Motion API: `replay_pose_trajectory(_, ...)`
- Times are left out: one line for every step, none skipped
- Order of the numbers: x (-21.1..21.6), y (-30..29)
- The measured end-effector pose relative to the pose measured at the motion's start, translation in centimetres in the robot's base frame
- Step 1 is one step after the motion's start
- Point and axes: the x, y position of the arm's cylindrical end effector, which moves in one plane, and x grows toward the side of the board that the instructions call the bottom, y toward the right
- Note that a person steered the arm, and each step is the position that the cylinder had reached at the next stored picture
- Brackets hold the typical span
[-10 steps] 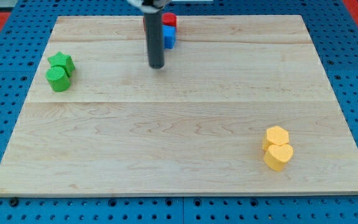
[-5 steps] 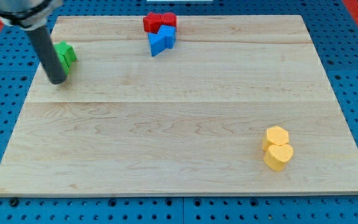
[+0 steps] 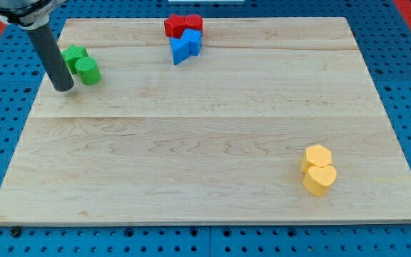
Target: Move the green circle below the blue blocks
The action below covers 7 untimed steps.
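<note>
The green circle (image 3: 88,71) lies near the board's upper left, touching the green star (image 3: 73,56) just above and left of it. My tip (image 3: 63,87) rests on the board just left of and slightly below the green circle, close to it. The blue blocks (image 3: 185,46) sit at the top centre, right below the red blocks (image 3: 183,25). The green circle is far to the view's left of the blue blocks.
A yellow hexagon (image 3: 318,155) and a yellow heart (image 3: 320,179) sit together at the lower right. The wooden board (image 3: 205,143) lies on a blue pegboard table.
My tip swept from beside the blue blocks to the left side of the board. The green circle has shifted right and up, and the green star with it.
</note>
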Motion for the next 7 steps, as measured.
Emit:
replay_pose_trajectory(-1.8,2.7)
replay_pose_trajectory(-3.6,1.3)
replay_pose_trajectory(-5.5,2.8)
replay_pose_trajectory(-5.5,8.4)
replay_pose_trajectory(-5.5,13.4)
replay_pose_trajectory(-4.1,14.3)
replay_pose_trajectory(-1.8,14.4)
